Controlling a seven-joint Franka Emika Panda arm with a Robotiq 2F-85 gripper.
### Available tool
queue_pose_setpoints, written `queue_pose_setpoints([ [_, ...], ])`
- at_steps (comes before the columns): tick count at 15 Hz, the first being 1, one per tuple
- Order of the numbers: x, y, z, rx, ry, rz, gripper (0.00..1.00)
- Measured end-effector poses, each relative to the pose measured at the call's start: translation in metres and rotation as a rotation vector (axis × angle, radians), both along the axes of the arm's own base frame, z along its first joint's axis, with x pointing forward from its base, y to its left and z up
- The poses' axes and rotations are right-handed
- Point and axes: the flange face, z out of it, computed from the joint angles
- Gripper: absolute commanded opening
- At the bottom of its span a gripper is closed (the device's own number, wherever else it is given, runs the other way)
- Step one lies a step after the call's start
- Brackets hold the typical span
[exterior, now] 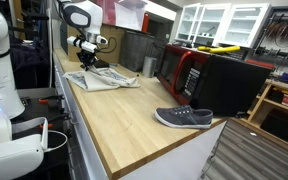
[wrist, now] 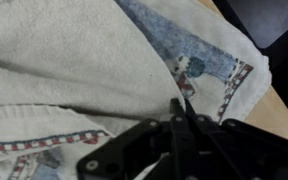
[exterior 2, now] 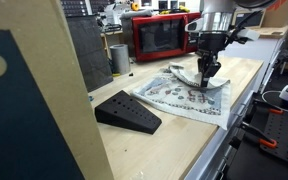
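A patterned cloth [exterior: 106, 79] with a white underside lies rumpled on the wooden counter [exterior: 134, 125]. My gripper [exterior 2: 208, 76] points straight down over it, and a fold of the cloth [exterior 2: 184, 95] rises up to the fingertips. In the wrist view the black fingers of the gripper [wrist: 180, 106] are pressed together at the edge where the white side of the cloth [wrist: 74, 70] laps over the printed side. The jaws look shut on a pinch of the cloth.
A grey shoe [exterior: 184, 117] lies near the counter's front end. A red microwave [exterior 2: 159, 37] and a black box [exterior: 229, 85] line the back. A black wedge [exterior 2: 127, 112] sits by the cloth, with a metal can [exterior 2: 119, 57] behind it.
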Motion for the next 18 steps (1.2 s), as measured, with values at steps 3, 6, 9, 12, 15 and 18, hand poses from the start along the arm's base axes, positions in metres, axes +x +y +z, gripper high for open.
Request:
queue_pose_setpoints([
  [3,-0.015,0.042,-0.006,-0.021,0.014,0.121,0.01],
  [6,-0.034,0.081,-0.017,-0.046,0.046,0.245,0.01],
  [9,-0.056,0.108,-0.028,-0.071,0.118,0.385,0.01],
  [12,-0.078,0.119,-0.036,-0.091,0.212,0.52,0.28],
  [15,-0.089,0.119,-0.04,-0.13,0.267,0.589,0.48],
  [18,-0.084,0.117,-0.037,-0.162,0.244,0.615,0.73],
])
